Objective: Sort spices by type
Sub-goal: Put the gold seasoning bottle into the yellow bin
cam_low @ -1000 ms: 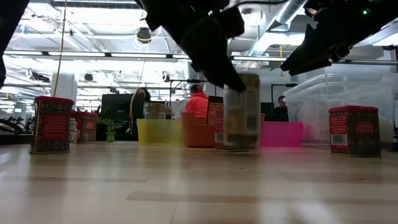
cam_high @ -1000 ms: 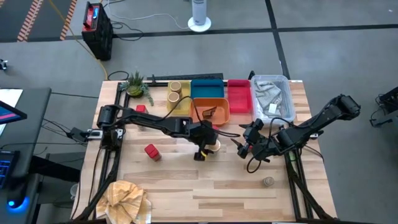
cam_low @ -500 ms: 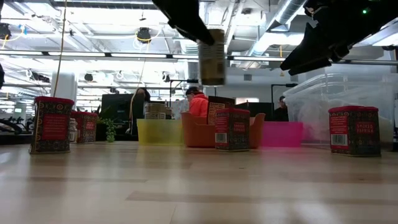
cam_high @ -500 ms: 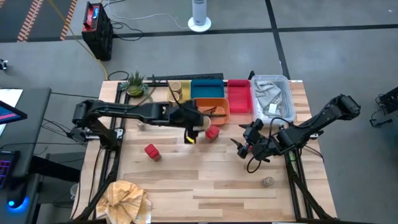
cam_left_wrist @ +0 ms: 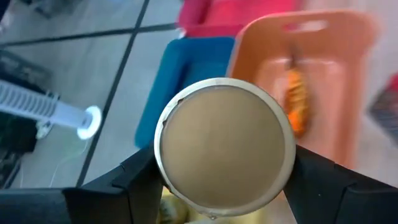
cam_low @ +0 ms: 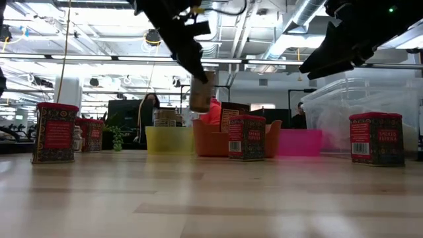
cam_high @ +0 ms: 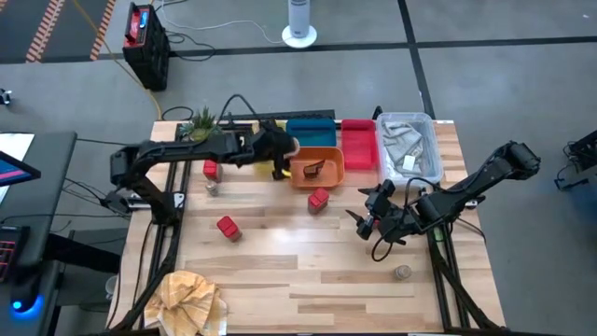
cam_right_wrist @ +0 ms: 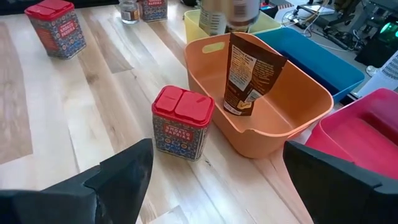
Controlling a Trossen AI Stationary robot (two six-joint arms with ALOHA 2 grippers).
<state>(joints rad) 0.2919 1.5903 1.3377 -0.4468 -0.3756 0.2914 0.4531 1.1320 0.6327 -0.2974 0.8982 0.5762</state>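
The table (cam_high: 308, 271) is seen from straight above. It is viewed level from its surface, facing the room. Each wrist camera is aimed closely past its own fingers. The orange tray (cam_high: 317, 166) is shared by all four views.

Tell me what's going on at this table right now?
The left gripper holds a tan cylindrical jar in the air over the trays, near the yellow tray and orange tray. The right gripper hangs open over the table, holding nothing. Red tins stand loose on the wood.
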